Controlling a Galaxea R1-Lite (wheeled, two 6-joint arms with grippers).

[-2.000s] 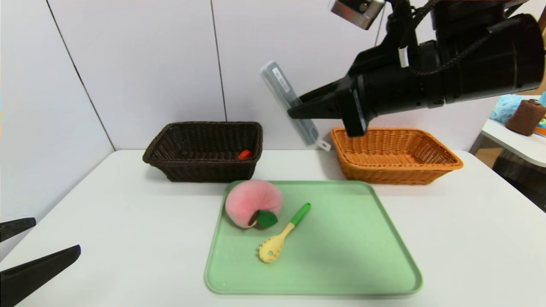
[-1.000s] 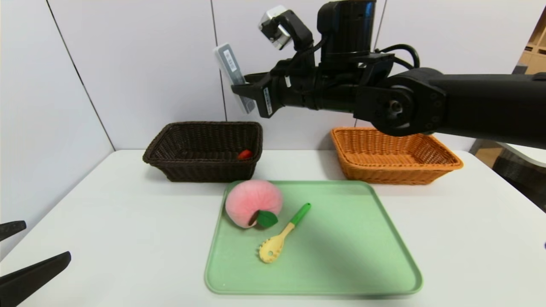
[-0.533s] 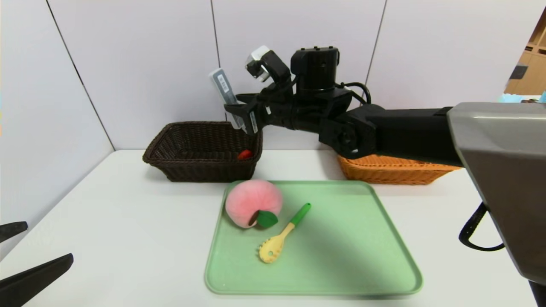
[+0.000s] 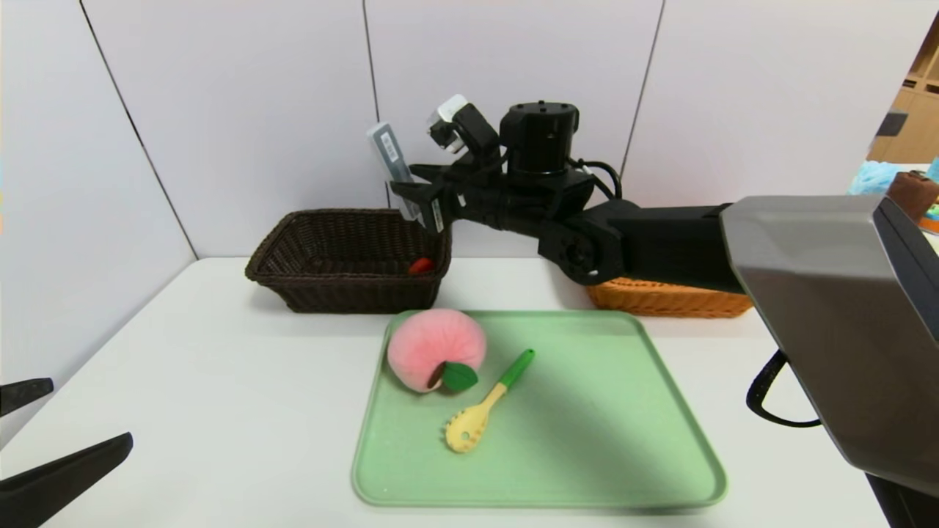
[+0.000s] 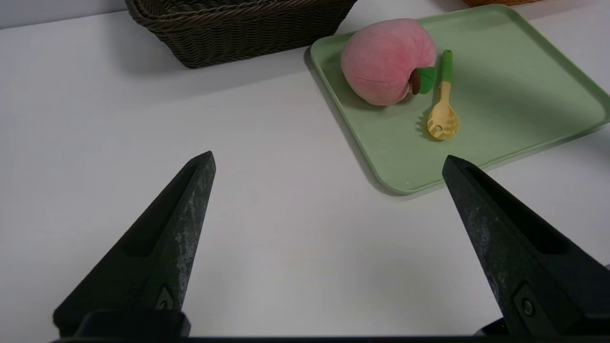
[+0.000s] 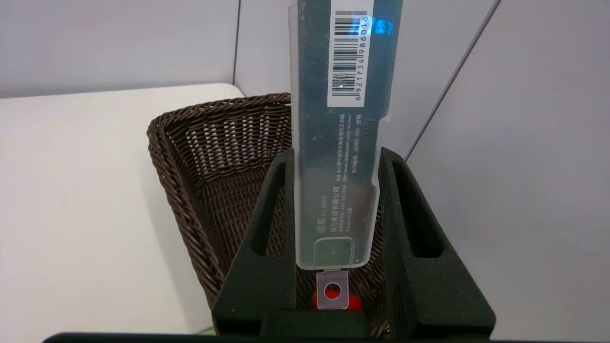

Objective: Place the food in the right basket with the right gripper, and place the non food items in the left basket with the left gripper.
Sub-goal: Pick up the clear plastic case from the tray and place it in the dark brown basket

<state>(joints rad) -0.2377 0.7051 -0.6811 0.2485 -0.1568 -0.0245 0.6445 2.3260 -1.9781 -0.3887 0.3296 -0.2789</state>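
Right gripper is clamped on the grey case, held near-upright over the right rim of the dark basket; red duck sits inside, directly under it. Right arm crosses in front of the orange basket, hiding most of it. Peach and pasta spoon lie on the green tray, just apart. Left gripper is wide open, parked high over bare table. Since a second ago the case has dropped toward the basket.
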